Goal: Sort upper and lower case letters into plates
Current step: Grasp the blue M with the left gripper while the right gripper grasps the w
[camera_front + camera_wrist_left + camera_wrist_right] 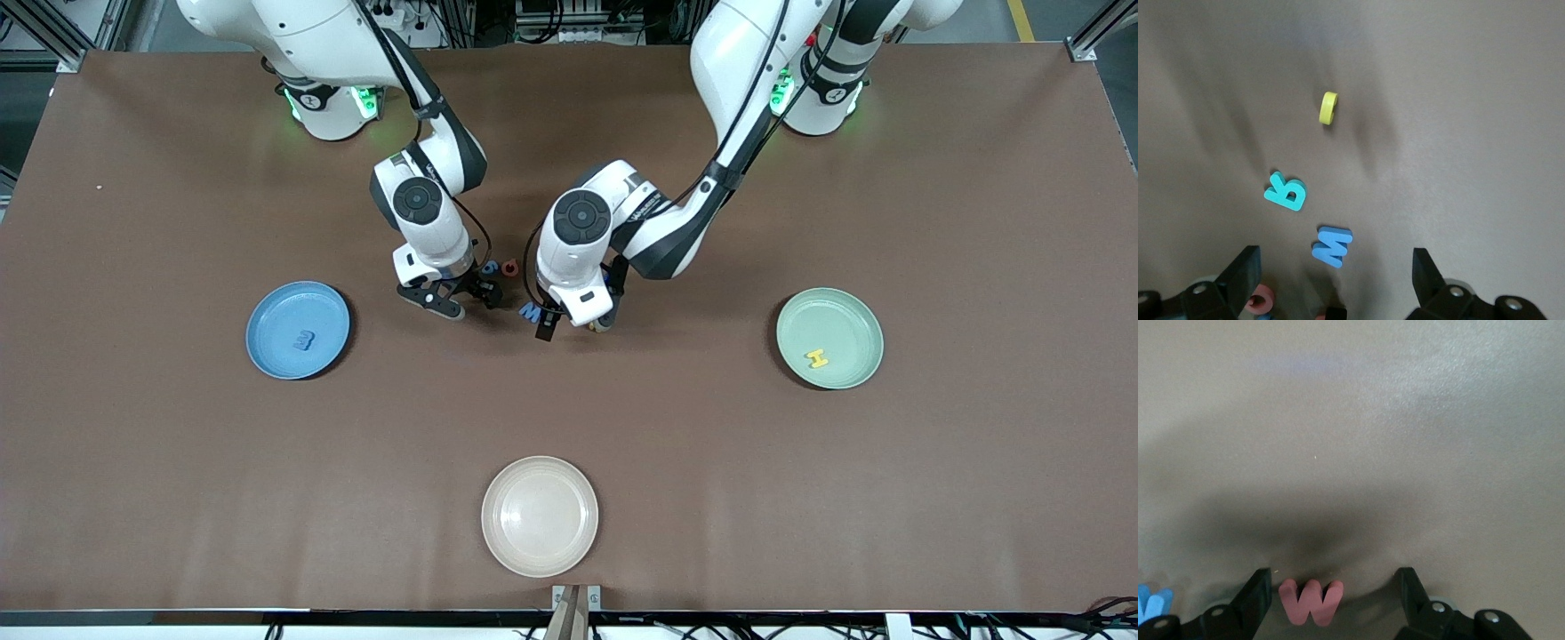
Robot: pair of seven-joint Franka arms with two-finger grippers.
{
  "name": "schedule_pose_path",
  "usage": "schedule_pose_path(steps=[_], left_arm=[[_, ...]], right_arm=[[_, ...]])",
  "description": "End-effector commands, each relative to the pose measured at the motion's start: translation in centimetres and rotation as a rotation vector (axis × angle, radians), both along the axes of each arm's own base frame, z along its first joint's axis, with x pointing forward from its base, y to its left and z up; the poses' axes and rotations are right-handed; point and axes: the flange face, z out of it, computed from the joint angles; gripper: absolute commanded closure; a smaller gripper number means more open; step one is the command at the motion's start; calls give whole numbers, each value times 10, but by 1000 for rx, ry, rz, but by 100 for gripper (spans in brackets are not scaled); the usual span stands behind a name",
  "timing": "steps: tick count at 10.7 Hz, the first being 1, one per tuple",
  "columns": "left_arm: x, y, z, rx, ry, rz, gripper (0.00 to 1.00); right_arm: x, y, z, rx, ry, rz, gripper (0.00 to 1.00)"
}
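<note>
Nearest the camera, a cream plate [540,516] sits unused. Two letters are sorted: one in the blue plate [267,338], a yellow H [816,358] in the mint plate [845,316]. Mid-worktop, the right pincer [1331,593] straddles a red W [1311,601], ungripped; the left pincer [1335,267] hovers released over a blue M [1332,245], teal R [1286,192], yellow piece [1329,107].
</note>
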Motion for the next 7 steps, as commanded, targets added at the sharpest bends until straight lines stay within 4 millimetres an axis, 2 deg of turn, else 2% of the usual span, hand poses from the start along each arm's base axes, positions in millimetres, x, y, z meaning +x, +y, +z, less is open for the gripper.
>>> schedule_pose_path(steps=[1,4,5,7], left_arm=[[0,-19,-9,-41,-3,31,0],[-8,-30,-25,-42,6,23,0],[-7,-31,-27,-49,1,23,0],[-10,-30,-43,-34,13,9,0]], right_arm=[[-3,3,-3,1,-4,13,24],[-4,2,-4,-6,6,39,26],[-6,3,-5,-7,9,61,27],[-6,3,-4,-9,13,69,31]])
